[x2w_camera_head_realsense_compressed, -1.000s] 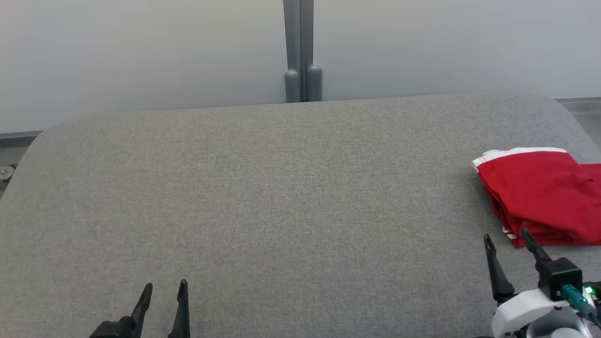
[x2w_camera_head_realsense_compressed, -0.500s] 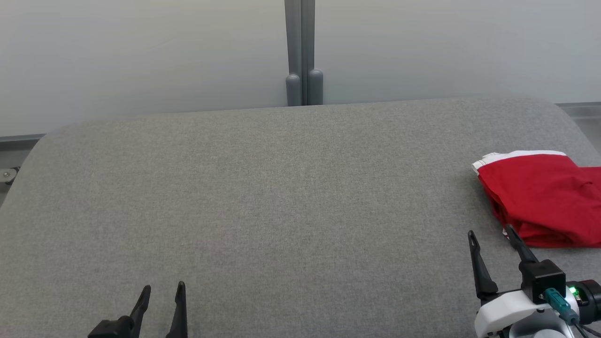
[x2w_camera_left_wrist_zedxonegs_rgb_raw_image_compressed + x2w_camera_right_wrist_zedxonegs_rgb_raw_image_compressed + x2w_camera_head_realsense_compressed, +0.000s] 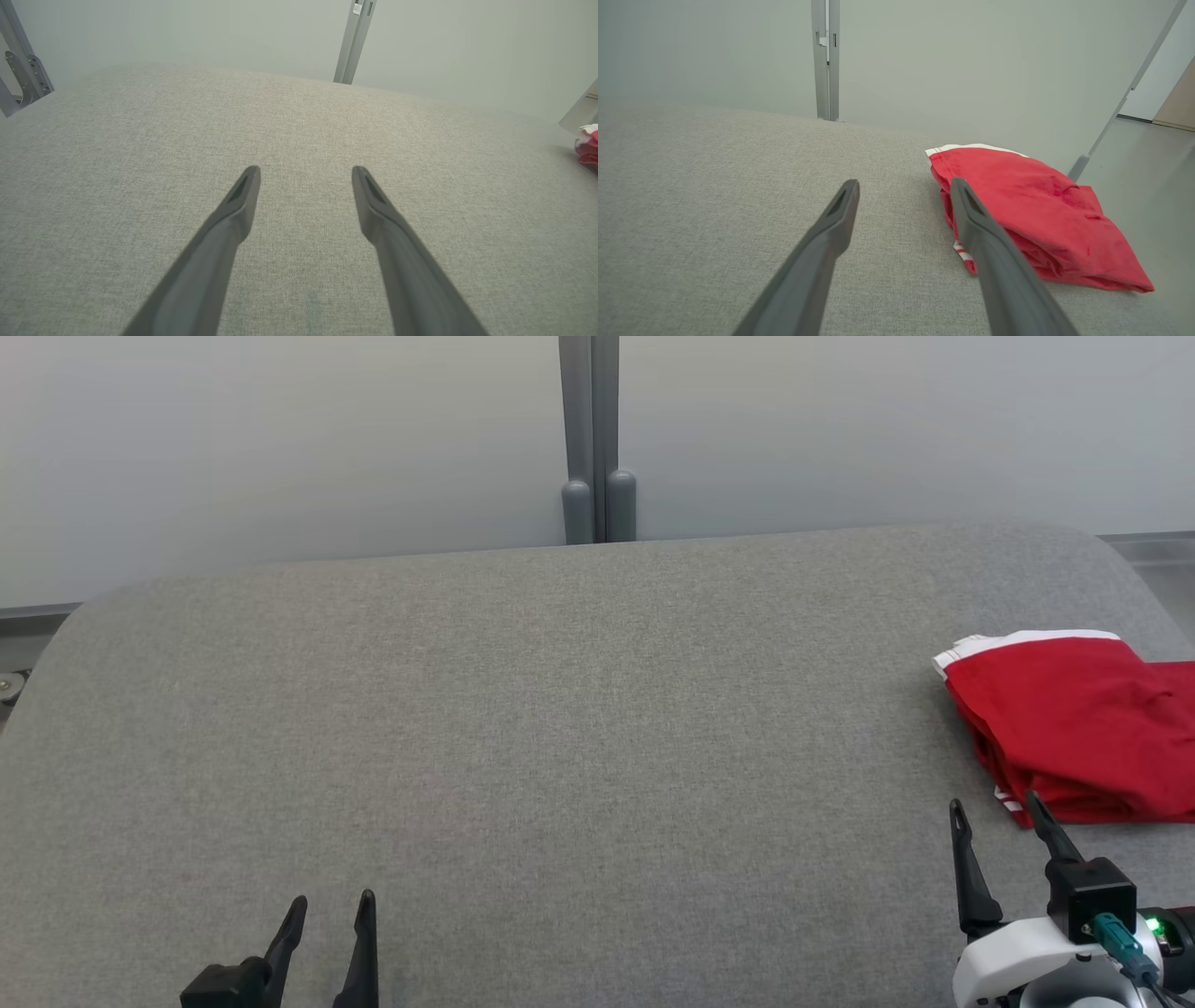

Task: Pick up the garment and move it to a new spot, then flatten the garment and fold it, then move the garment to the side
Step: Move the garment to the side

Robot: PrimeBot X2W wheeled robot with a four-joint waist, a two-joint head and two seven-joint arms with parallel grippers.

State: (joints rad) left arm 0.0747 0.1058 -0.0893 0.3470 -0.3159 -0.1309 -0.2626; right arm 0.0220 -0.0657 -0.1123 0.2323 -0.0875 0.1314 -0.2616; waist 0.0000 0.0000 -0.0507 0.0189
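The garment (image 3: pixel 1074 728) is red with white trim, folded into a compact stack at the right edge of the grey padded table (image 3: pixel 560 737). In the right wrist view the garment (image 3: pixel 1036 214) lies just right of my fingers. My right gripper (image 3: pixel 996 803) is open with nothing in it, low and just left of the garment's near corner; the right gripper (image 3: pixel 904 184) has bare table between its fingers. At the lower left, far from the cloth, hangs my left gripper (image 3: pixel 332 901), open over bare table, the left gripper (image 3: pixel 306 170) holding nothing. A sliver of the garment (image 3: pixel 587 147) shows at that view's right edge.
A grey post (image 3: pixel 589 439) stands against the pale wall behind the table's far edge. The table's rounded corners fall away at the far left and far right. A slanted metal leg (image 3: pixel 1120 107) and floor lie beyond the garment's side.
My right gripper drew back from the garment's near corner, shifting left and then slightly right again. The head camera swayed a little. The garment and the left gripper stayed put.
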